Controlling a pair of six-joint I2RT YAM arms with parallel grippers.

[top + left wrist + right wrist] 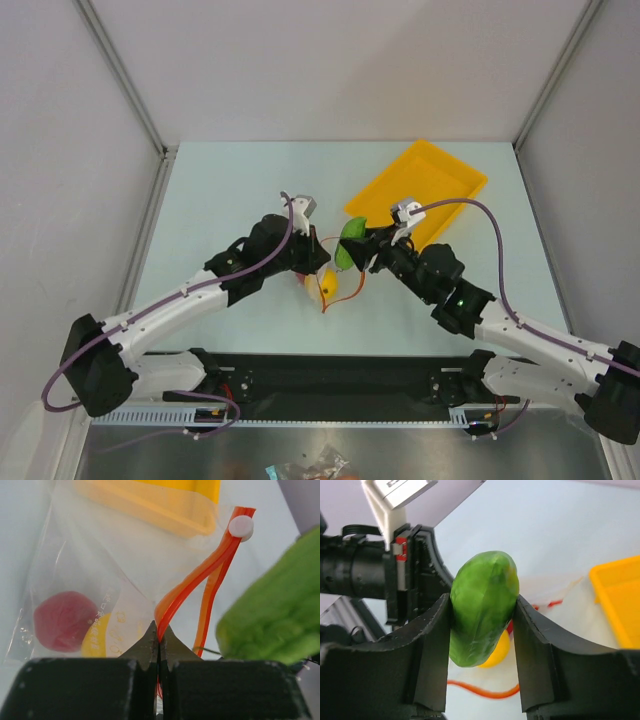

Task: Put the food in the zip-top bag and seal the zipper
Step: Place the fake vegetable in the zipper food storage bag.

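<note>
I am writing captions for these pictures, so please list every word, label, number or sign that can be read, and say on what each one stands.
No text here can be read.
zip-top bag: pale yellow print on the clear plastic, near the lemon; too blurred to read.
white block at the top left of the right wrist view: dark marks, cut off by the picture's edge; unreadable.

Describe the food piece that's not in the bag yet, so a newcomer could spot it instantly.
Find the yellow tray at the table's far right. Just off its near-left corner, the right gripper clamps the green vegetable between its fingers, beside the zip-top bag. It is the only green, elongated piece; the lemon and red fruit are round and already inside the bag.
</note>
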